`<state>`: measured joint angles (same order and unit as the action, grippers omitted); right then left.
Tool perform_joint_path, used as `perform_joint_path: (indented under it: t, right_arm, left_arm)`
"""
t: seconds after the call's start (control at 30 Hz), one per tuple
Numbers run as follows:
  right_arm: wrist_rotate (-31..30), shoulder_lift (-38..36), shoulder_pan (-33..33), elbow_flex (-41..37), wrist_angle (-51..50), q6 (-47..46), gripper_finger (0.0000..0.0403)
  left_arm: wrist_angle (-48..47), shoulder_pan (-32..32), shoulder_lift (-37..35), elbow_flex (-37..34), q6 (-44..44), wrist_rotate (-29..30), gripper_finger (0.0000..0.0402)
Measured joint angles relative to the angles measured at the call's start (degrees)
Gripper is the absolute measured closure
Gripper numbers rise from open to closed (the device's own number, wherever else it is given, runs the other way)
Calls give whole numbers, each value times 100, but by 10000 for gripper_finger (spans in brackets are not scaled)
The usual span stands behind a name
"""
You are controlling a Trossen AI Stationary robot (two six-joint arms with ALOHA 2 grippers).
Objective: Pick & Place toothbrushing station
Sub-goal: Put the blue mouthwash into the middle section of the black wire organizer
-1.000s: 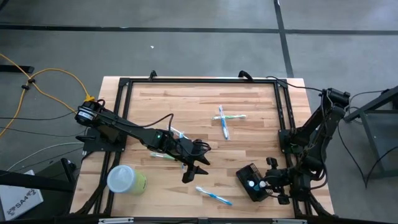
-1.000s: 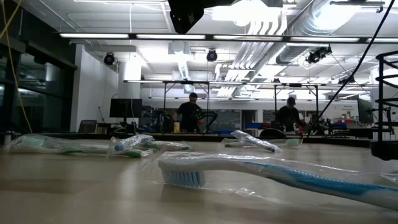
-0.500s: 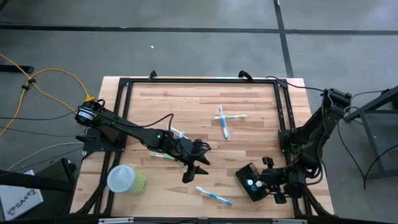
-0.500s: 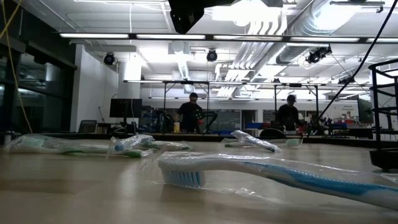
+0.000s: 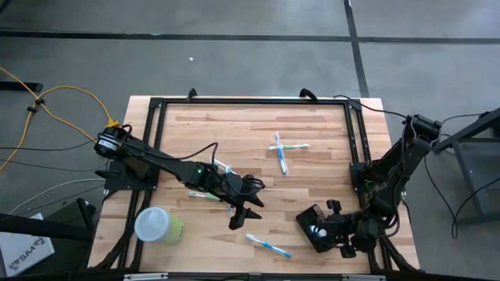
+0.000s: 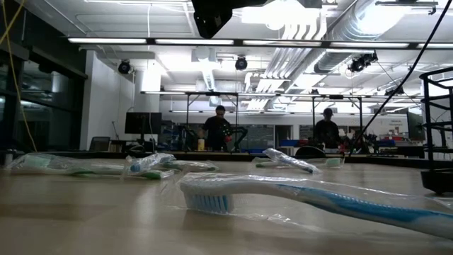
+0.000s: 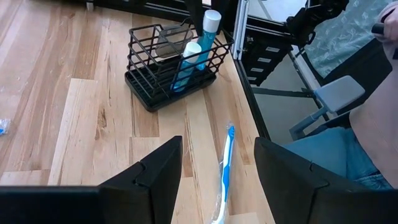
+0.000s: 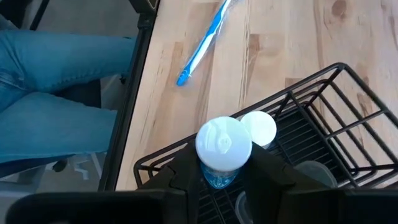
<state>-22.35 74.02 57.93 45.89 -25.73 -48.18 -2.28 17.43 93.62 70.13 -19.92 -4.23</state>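
— Where was the toothbrushing station (image 5: 315, 228)?
— At the tabletop's (image 5: 312, 172) near right corner, the right gripper's (image 8: 219, 163) fingers clamped on a white-capped blue bottle (image 8: 222, 147) inside it.
— And the left gripper (image 5: 244, 214)?
— Mid-table, fingers spread, empty.

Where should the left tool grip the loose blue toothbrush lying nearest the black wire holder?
Probably mid-handle, from straight above. The toothbrush lies flat on the table in a clear wrapper, long and thin, apart from the wire holder. The left tool, open, should straddle the handle crosswise, where bare wood lies on both sides.
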Motion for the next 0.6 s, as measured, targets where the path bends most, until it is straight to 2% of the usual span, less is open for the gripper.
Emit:
perform_joint_path:
  t: [0.6]
  right_arm:
    - [80, 306, -104, 9, 69, -24, 319]
  left_arm:
    - [0, 0, 2, 0, 0, 0, 206]
